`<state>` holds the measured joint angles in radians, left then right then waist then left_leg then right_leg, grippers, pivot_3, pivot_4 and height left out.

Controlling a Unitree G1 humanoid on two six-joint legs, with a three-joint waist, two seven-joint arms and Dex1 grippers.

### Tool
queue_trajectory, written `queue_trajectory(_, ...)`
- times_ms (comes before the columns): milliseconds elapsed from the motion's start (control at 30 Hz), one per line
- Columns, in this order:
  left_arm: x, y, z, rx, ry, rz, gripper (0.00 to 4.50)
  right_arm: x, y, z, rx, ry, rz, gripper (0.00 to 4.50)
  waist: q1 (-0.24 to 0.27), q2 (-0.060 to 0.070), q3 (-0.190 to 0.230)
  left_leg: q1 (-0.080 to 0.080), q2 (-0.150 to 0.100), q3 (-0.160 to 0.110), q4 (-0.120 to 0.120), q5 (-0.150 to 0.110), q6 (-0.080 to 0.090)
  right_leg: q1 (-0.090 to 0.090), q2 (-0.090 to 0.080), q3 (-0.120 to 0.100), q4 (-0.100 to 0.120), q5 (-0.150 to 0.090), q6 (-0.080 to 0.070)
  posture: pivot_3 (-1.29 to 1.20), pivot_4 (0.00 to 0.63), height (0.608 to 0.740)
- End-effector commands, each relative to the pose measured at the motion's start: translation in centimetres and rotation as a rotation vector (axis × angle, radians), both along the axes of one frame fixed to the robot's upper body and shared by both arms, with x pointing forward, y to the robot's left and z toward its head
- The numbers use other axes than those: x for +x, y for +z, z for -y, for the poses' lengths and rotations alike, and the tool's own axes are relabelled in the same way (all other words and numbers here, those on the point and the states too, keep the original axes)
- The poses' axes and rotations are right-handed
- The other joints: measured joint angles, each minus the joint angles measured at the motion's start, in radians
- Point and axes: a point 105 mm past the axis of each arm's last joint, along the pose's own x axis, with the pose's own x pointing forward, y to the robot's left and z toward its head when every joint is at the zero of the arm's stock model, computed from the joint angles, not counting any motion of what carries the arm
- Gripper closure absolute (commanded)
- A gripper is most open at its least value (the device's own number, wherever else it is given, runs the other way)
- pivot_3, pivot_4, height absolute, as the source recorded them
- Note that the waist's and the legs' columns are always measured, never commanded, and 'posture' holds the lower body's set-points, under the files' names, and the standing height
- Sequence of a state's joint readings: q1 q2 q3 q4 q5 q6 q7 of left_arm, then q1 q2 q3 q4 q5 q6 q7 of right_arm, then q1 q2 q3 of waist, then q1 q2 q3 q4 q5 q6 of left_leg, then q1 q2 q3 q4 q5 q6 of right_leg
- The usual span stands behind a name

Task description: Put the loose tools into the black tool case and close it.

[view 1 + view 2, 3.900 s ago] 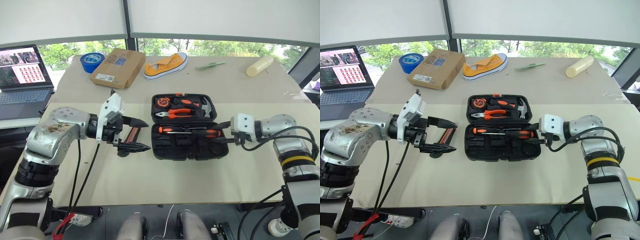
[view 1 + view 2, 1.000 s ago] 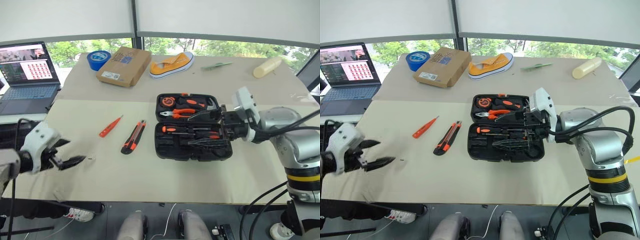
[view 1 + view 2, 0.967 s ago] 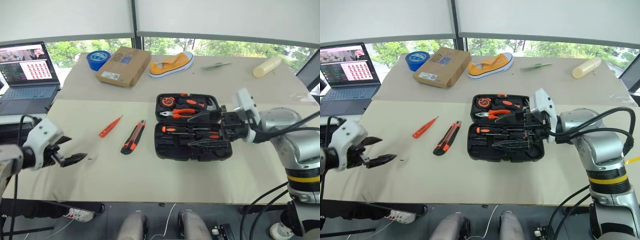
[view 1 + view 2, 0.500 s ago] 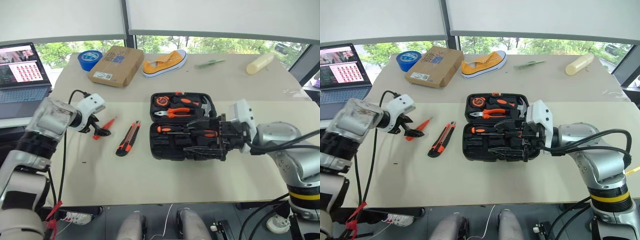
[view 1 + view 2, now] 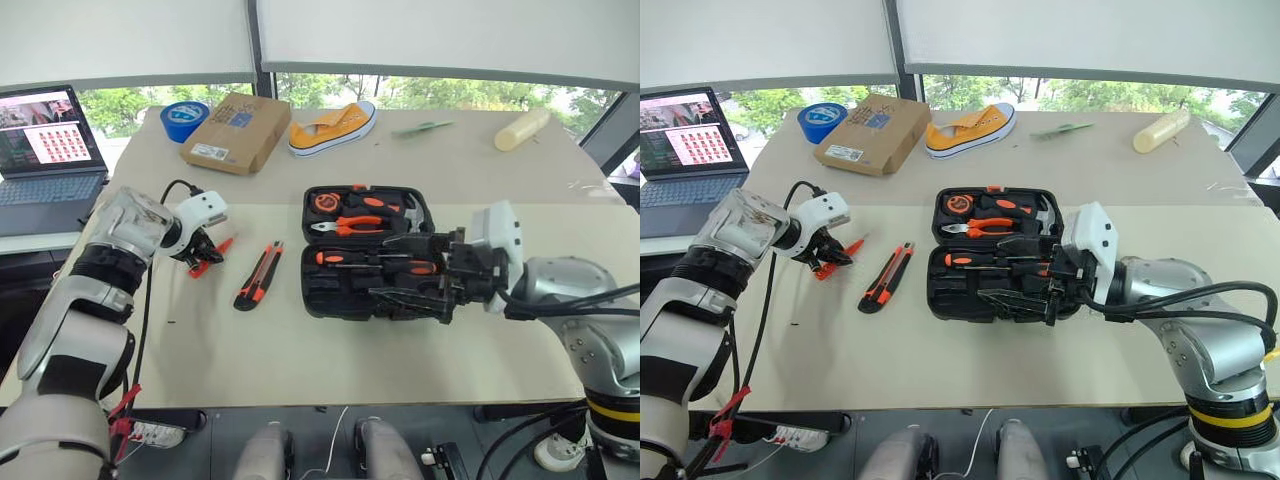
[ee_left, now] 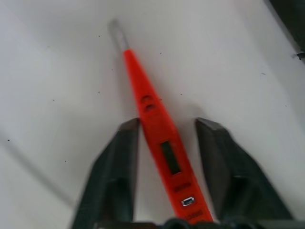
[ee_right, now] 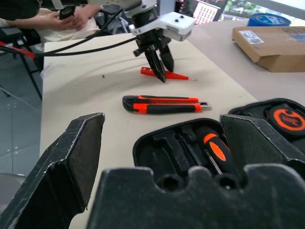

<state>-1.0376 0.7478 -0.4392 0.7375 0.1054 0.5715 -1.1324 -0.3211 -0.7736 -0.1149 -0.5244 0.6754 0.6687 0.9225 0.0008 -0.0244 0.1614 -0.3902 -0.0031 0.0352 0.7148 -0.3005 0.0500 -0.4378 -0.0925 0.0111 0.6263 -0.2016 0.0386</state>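
Now the slim all-orange screwdriver [image 6: 159,143] lies flat on the beige table [image 5: 300,350], at the left of the head view, just left of the folding utility knife [image 5: 261,275]. My left gripper [image 5: 203,259] is down over its handle end: in the wrist view the black fingers [image 6: 119,162] stand on either side of the orange body with small gaps, so they straddle it and are not yet clamped, though I cannot be sure from this angle that neither pad touches.

I judge it light, stiff and smooth plastic, so it could roll or slide out of a loose pinch. The wider handle section, near the small dark window, looks the best place to hold; the thin clear tip offers little to bite on.

Toward the centre, the black tool case [image 5: 330,300] sits open, with two black-and-orange handled screwdrivers [image 5: 375,262] in its near half. My right gripper [image 5: 1025,285] hovers over that half, spread wide and empty.
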Motion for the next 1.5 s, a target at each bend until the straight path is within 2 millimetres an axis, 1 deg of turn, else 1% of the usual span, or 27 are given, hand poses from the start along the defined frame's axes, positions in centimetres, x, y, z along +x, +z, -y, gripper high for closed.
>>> queue_trajectory(33, 0.2, 3.7, 1.0, -0.063, -0.074, 0.121, 4.11, -0.5, 0.8, 2.2, -0.031, -0.078, 0.033, 0.00, 0.000, 0.000, 0.000, -0.001, 0.000, 0.000, 0.000, 0.000, 0.000, -0.001, 0.000, 0.000, 0.000, 0.000, 0.000, 0.00, 0.150, 0.735)
queue_trajectory(100, -0.4, 6.1, 3.3, -0.106, -0.186, 0.175, 4.11, -0.8, 0.6, 3.6, -0.031, -0.130, 0.002, 0.00, 0.004, -0.002, 0.001, -0.004, 0.000, -0.001, 0.000, 0.000, 0.000, -0.003, 0.000, 0.000, 0.000, 0.000, 0.000, 0.00, 0.150, 0.735)
queue_trajectory(133, -0.7, 6.8, 4.1, -0.117, -0.229, 0.190, 4.11, -1.0, 0.5, 4.1, -0.031, -0.149, -0.008, 0.00, 0.009, -0.003, 0.002, -0.006, 0.001, -0.002, 0.002, 0.000, 0.000, -0.003, -0.001, -0.001, -0.001, 0.000, 0.000, 0.00, 0.150, 0.735)
queue_trajectory(167, -1.3, 7.7, 5.9, -0.135, -0.310, 0.203, 4.11, -1.3, 0.3, 4.8, -0.032, -0.175, -0.034, 0.00, 0.012, -0.003, 0.002, -0.009, 0.001, -0.003, 0.004, 0.000, 0.000, -0.005, -0.001, -0.003, -0.001, 0.000, 0.000, 0.00, 0.150, 0.735)
queue_trajectory(200, -1.8, 8.3, 7.3, -0.149, -0.371, 0.208, 4.11, -1.6, 0.0, 5.3, -0.039, -0.194, -0.053, 0.00, 0.015, -0.003, 0.002, -0.009, 0.001, -0.003, 0.006, 0.000, 0.000, -0.004, -0.001, -0.002, 0.000, 0.000, 0.000, 0.00, 0.150, 0.735)
queue_trajectory(267, -3.0, 8.7, 10.4, -0.165, -0.498, 0.199, 4.11, -2.2, -0.7, 6.3, -0.063, -0.230, -0.074, 0.00, 0.022, -0.003, 0.002, -0.010, 0.000, -0.003, 0.007, -0.001, 0.001, -0.003, -0.003, -0.003, -0.001, 0.000, 0.002, 0.00, 0.150, 0.735)
queue_trajectory(333, -3.8, 8.2, 12.7, -0.153, -0.596, 0.181, 4.11, -2.4, -1.0, 6.9, -0.078, -0.269, -0.075, 0.00, 0.024, -0.003, 0.002, -0.010, 0.000, -0.003, 0.012, -0.003, 0.005, -0.001, -0.003, -0.002, -0.001, 0.000, 0.003, 0.00, 0.150, 0.735)
queue_trajectory(467, -4.5, 6.3, 16.8, -0.117, -0.701, 0.127, 4.11, -2.2, -1.3, 7.4, -0.084, -0.336, -0.062, 0.00, 0.017, -0.003, 0.002, -0.008, -0.001, -0.002, 0.014, -0.004, 0.006, 0.001, -0.002, 0.001, -0.001, 0.001, 0.004, 0.00, 0.150, 0.735)
queue_trajectory(567, -5.0, 5.1, 18.3, -0.071, -0.772, 0.095, 4.11, -2.3, -1.4, 7.3, -0.079, -0.349, -0.060, 0.00, 0.008, -0.003, 0.002, -0.008, -0.001, -0.002, 0.014, -0.004, 0.006, 0.000, 0.000, 0.001, -0.001, 0.001, 0.004, 0.00, 0.150, 0.735)
queue_trajectory(667, -5.0, 4.2, 20.5, -0.054, -0.810, 0.058, 4.11, -2.5, -1.3, 7.2, -0.064, -0.361, -0.054, 0.00, 0.009, -0.003, 0.002, -0.009, -0.001, -0.002, 0.013, -0.004, 0.007, -0.001, 0.001, 0.002, -0.001, 0.001, 0.004, 0.00, 0.150, 0.735)
queue_trajectory(733, -4.8, 3.9, 21.2, -0.053, -0.813, 0.048, 4.11, -2.5, -1.3, 7.1, -0.060, -0.368, -0.050, 0.00, 0.011, -0.003, 0.002, -0.009, -0.001, -0.002, 0.014, -0.004, 0.007, -0.001, 0.001, 0.002, -0.001, 0.001, 0.004, 0.00, 0.150, 0.735)
queue_trajectory(833, -4.0, 3.1, 22.2, -0.035, -0.791, 0.049, 4.11, -2.5, -1.2, 7.0, -0.048, -0.374, -0.042, 0.00, 0.012, -0.003, 0.002, -0.009, -0.001, -0.002, 0.014, -0.004, 0.007, 0.000, 0.000, 0.002, -0.001, 0.001, 0.004, 0.00, 0.150, 0.735)
queue_trajectory(933, -4.0, 2.7, 23.0, -0.059, -0.772, -0.005, 4.11, -2.5, -1.1, 6.9, -0.043, -0.379, -0.036, 0.00, 0.012, -0.003, 0.002, -0.009, -0.002, -0.002, 0.014, -0.004, 0.007, 0.000, 0.000, 0.002, -0.001, 0.001, 0.004, 0.00, 0.150, 0.735)
queue_trajectory(1100, -4.0, 1.8, 22.9, -0.013, -0.792, -0.028, 4.11, -2.2, -1.1, 6.8, -0.024, -0.394, -0.024, 0.00, 0.011, -0.003, 0.002, -0.009, -0.001, -0.002, 0.014, -0.005, 0.008, 0.000, 0.000, 0.002, -0.001, 0.001, 0.004, 0.00, 0.150, 0.735)
queue_trajectory(1433, -4.2, 0.6, 23.3, -0.003, -0.792, -0.091, 4.11, -1.9, -1.3, 6.5, 0.010, -0.415, -0.016, 0.00, 0.011, -0.002, 0.002, -0.009, -0.001, -0.002, 0.014, -0.005, 0.008, 0.000, 0.000, 0.002, -0.001, 0.001, 0.004, 0.00, 0.150, 0.735)
queue_trajectory(1500, -4.1, 0.9, 23.6, -0.021, -0.781, -0.081, 3.11, -1.9, -1.3, 6.6, 0.023, -0.423, -0.017, 0.00, 0.013, -0.002, 0.002, -0.009, -0.001, -0.002, 0.014, -0.005, 0.008, 0.000, 0.000, 0.002, -0.001, 0.001, 0.004, 0.00, 0.150, 0.735)
